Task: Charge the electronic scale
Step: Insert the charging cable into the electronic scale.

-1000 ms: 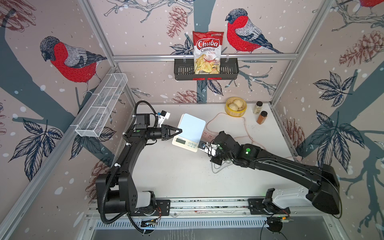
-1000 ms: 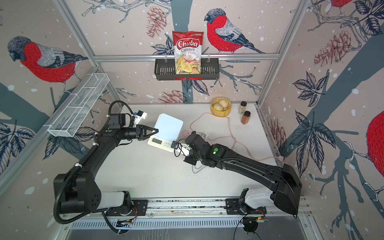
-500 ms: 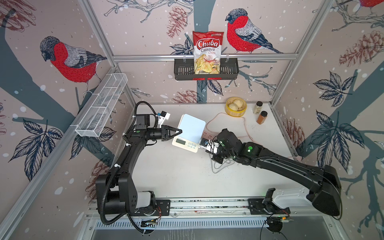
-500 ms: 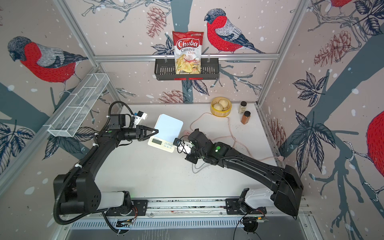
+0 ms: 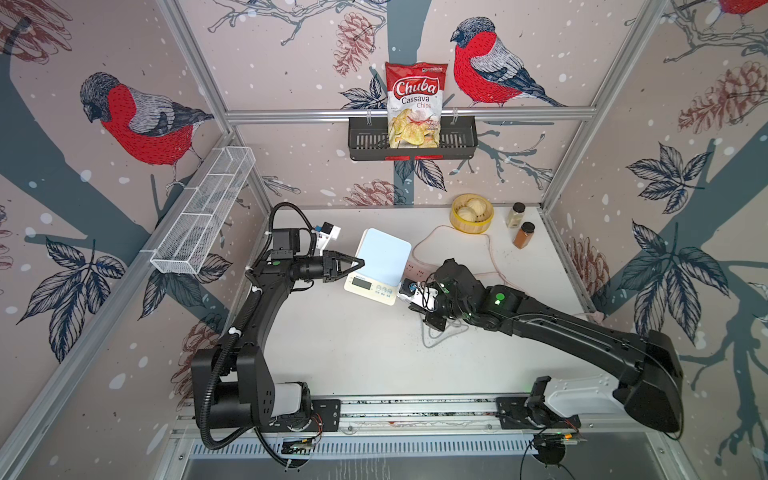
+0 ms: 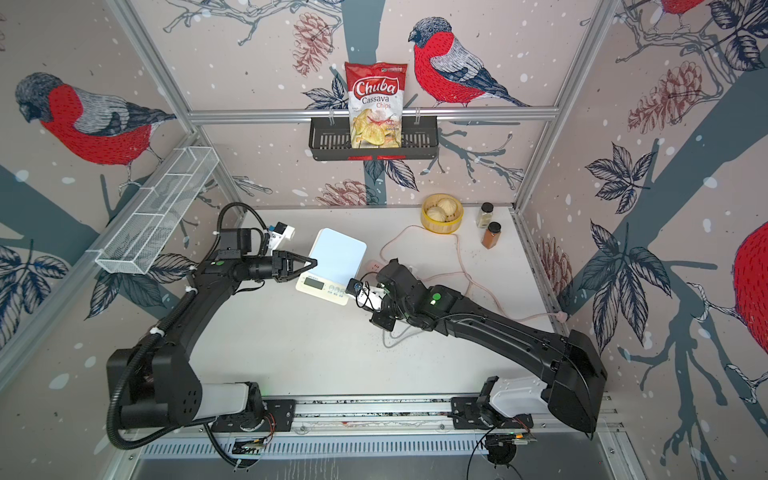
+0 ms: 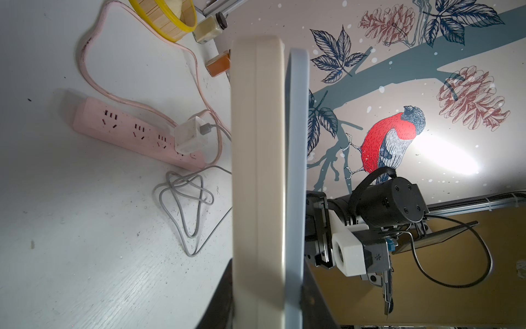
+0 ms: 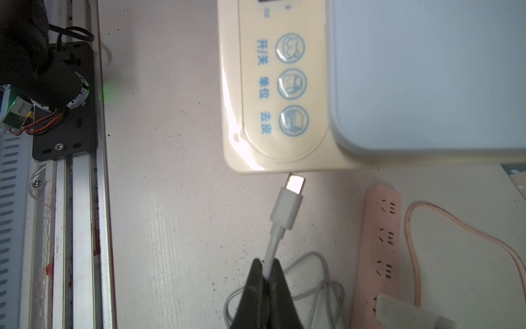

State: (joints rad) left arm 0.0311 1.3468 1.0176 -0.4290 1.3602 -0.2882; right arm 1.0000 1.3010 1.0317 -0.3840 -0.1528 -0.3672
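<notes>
A robot test booth dressed as a kitchen corner. Aluminium frame bars [image 5: 291,113] hold walls papered with a bird print [image 5: 141,124]; two black robot arms [image 5: 561,328] sit on a rail [image 5: 415,409] at the edge of a white table [image 5: 353,353]. Kitchen props: a bag of chips [image 5: 415,104] in a black basket [image 5: 457,139], a steamer [image 5: 469,228], spice jars [image 5: 523,235], a scale [image 5: 384,257], a pink power strip [image 7: 128,134], a cable [image 8: 277,228].

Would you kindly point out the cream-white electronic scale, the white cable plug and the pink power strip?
cream-white electronic scale [image 5: 384,255]: in a top view, pale blue top.
white cable plug [image 8: 286,209]: right wrist view, white housing.
pink power strip [image 7: 125,130]: left wrist view, socket face.
</notes>
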